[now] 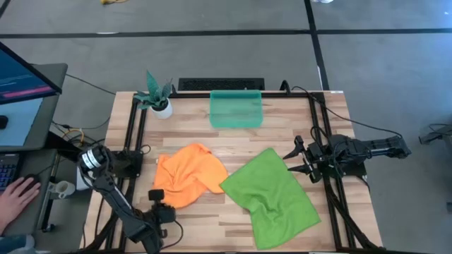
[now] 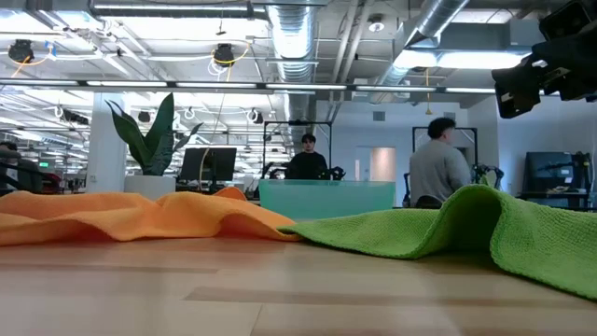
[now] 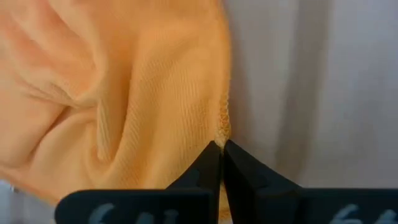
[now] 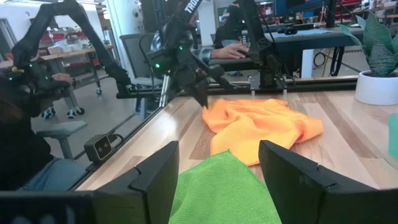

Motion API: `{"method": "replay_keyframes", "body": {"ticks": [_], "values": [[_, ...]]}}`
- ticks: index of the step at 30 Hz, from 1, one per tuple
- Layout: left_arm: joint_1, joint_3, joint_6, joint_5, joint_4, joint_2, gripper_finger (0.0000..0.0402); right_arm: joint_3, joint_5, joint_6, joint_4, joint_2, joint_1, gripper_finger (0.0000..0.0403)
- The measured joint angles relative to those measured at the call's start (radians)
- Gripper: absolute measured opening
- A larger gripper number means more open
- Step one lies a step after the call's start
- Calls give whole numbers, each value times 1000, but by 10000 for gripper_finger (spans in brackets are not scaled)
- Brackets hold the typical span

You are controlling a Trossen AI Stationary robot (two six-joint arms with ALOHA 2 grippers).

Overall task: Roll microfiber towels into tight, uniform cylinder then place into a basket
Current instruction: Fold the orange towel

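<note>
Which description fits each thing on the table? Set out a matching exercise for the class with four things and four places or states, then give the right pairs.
Things
1. orange towel
2. green towel
3. basket
4. left gripper

Descriptions
A. empty, at the table's far edge
B. shut on a cloth's edge
C. crumpled, on the left half of the table
D. spread out in front of the open right gripper

Pairs: 1-C, 2-D, 3-A, 4-B

Only partial white lettering readable, "TR", on the left arm [image 4: 186, 15] beyond the counter's far-left edge.
</note>
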Motion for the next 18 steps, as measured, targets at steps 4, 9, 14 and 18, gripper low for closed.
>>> {"method": "replay_keyframes", "body": {"ticks": [4,9,14,18], "values": [[-23,65,-46,20,-165,-1,1,0,0,0,0,0,0,244],[-38,131,-107,29,-309,-2,1,0,0,0,0,0,0,244],[-44,163,-149,78,-397,-3,1,0,6,0,1,0,0,244],[-44,170,-177,106,-446,-3,1,0,14,0,4,0,0,244]]}}
